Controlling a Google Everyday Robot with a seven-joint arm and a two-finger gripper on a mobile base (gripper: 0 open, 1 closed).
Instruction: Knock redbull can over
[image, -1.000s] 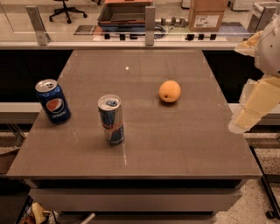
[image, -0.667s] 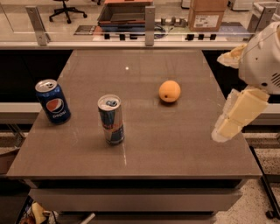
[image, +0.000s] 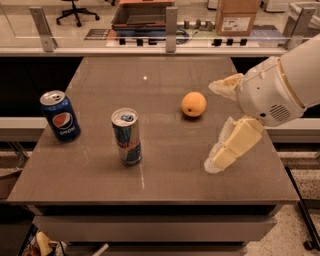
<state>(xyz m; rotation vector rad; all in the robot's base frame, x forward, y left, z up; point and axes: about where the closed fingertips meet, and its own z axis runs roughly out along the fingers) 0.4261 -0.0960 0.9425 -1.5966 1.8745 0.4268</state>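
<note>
The redbull can (image: 126, 136), slim, blue and silver with a silver top, stands upright on the brown table (image: 165, 185), left of its middle. My gripper (image: 211, 126) hangs over the table's right part, to the right of the can and well apart from it. Its two cream fingers (image: 231, 146) are spread wide, so it is open and empty, with the tips pointing left toward the can.
A wider dark-blue Pepsi can (image: 60, 116) stands upright near the table's left edge. An orange (image: 193, 104) lies between the redbull can and my upper finger, further back. A railing and floor clutter lie behind the table.
My arm has swung in from the right edge over the table, leftward toward the can. The cans and the orange have not moved.
</note>
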